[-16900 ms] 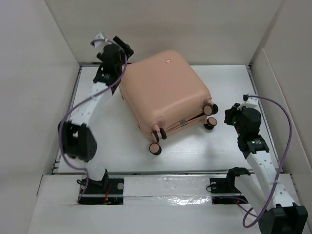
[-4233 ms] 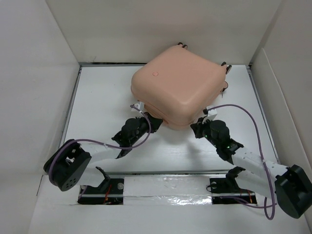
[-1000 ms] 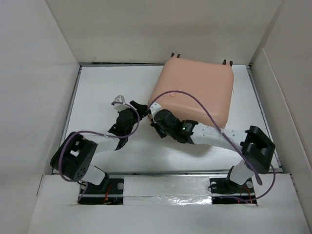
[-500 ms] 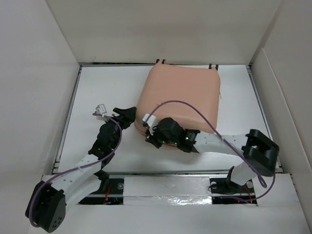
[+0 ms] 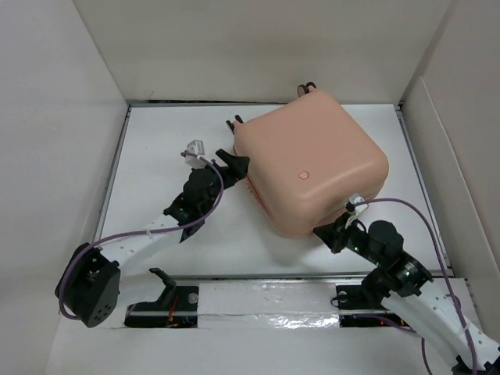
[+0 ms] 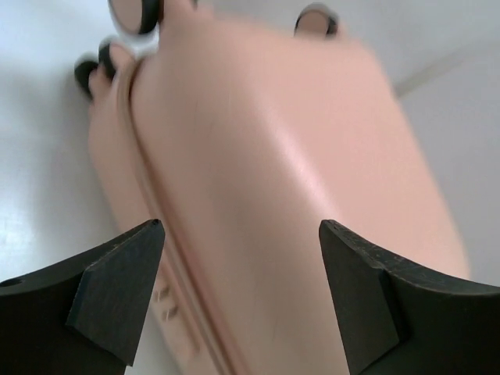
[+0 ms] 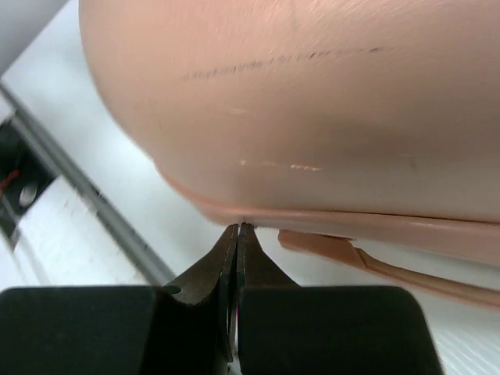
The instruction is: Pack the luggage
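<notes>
The luggage (image 5: 308, 168) is a closed peach-pink hard-shell suitcase lying flat on the white table, logo dot up, its wheels (image 5: 234, 123) pointing to the far left. My left gripper (image 5: 237, 165) stands open at its left side. In the left wrist view the black fingers (image 6: 117, 289) frame the luggage (image 6: 273, 180) without touching it, and the left gripper (image 6: 241, 226) holds nothing. My right gripper (image 5: 324, 233) is at the near corner of the case. In the right wrist view the right gripper (image 7: 237, 226) is shut, its tips against the seam of the luggage (image 7: 312, 94).
White walls box in the table on the left, back and right. A metal rail (image 5: 273, 275) runs along the near edge in front of the arm bases. A loose pink tab (image 7: 344, 250) hangs under the case's seam near my right gripper.
The luggage has turned and slid right. My right arm has drawn back from the case's near-left side to its near corner. My left gripper has opened wider and moved up to the case.
</notes>
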### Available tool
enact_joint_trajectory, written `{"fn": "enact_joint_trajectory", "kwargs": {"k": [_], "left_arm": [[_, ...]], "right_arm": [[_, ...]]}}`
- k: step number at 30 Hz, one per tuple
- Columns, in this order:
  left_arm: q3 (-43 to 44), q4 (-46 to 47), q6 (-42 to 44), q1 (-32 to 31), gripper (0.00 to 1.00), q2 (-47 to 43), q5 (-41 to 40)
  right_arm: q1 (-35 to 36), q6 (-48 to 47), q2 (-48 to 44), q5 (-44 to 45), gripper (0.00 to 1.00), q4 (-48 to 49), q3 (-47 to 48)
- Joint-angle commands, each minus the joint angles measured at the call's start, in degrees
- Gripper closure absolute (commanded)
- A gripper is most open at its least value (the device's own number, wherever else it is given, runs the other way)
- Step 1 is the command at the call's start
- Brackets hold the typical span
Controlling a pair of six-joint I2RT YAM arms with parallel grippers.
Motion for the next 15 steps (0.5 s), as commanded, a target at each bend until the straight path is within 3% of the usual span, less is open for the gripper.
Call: {"fn": "enact_joint_trajectory", "kwargs": {"k": [1, 2, 6, 15], "left_arm": [[7.3, 0.1, 1.2, 4.6, 0.21, 1.9, 1.5], [9.0, -0.4, 1.1, 6.2, 0.15, 2.8, 3.4], [24.3, -6.9, 1.1, 16.3, 0.12, 15.8, 12.8], [52.5, -20.3, 5.9, 19.3, 0.11, 40.3, 22.6]], "right_arm": [[-3.1, 3.0, -2.9, 4.8, 1.00, 0.4, 3.2], [-3.6, 1.8, -1.6, 3.6, 1.00, 1.6, 3.3], [-4.4, -0.2, 7.6, -0.4, 1.00, 4.0, 5.6], [-4.4, -0.4, 9.9, -3.3, 1.00, 8.0, 5.1]]}}
